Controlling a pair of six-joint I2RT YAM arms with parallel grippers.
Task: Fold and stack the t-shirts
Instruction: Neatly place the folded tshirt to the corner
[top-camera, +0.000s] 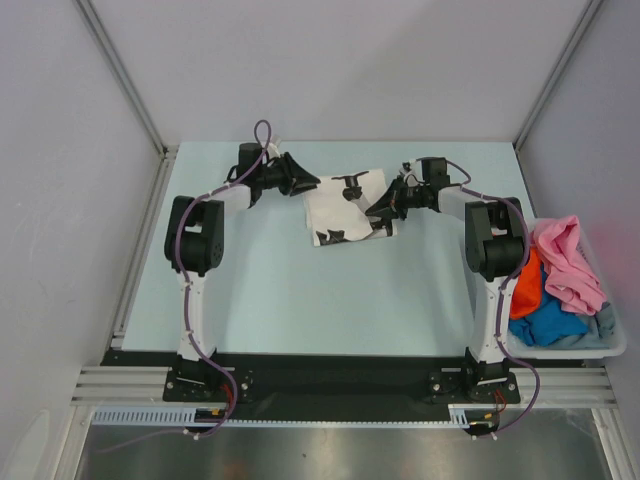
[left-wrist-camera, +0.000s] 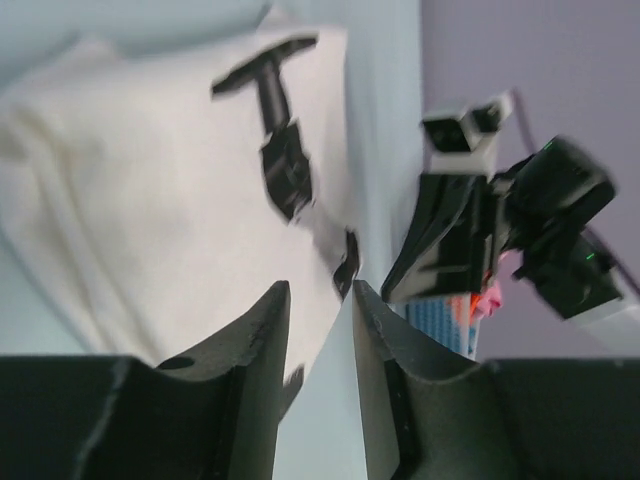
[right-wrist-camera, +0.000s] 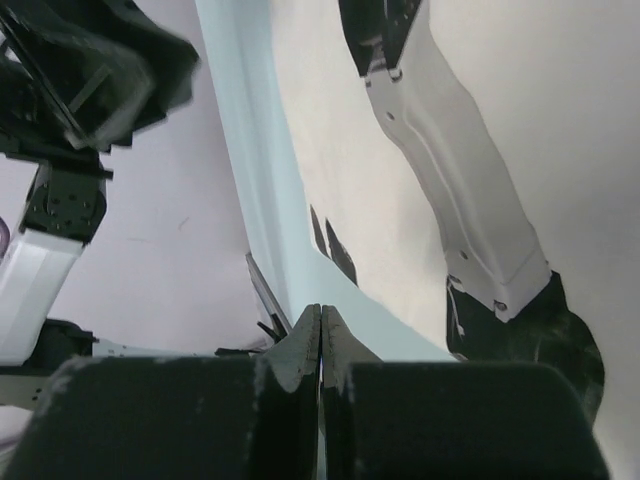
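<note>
A white t-shirt (top-camera: 345, 205) with black print lies folded at the back middle of the table. It also shows in the left wrist view (left-wrist-camera: 150, 180) and the right wrist view (right-wrist-camera: 330, 170). My left gripper (top-camera: 310, 183) sits at the shirt's upper left edge. It (left-wrist-camera: 320, 300) is open by a narrow gap, with white cloth and bare table between the jaws. My right gripper (top-camera: 385, 212) is at the shirt's right edge. It (right-wrist-camera: 320, 315) is shut, with no cloth seen between the jaws. Pink (top-camera: 570, 260), orange (top-camera: 527, 290), bright blue (top-camera: 550, 322) and grey-blue (top-camera: 603, 325) shirts lie heaped in the bin.
A pale plastic bin (top-camera: 612, 348) stands at the table's right edge beside the right arm's base. Grey walls and metal rails close in the table on the left, back and right. The other arm's gripper shows in each wrist view.
</note>
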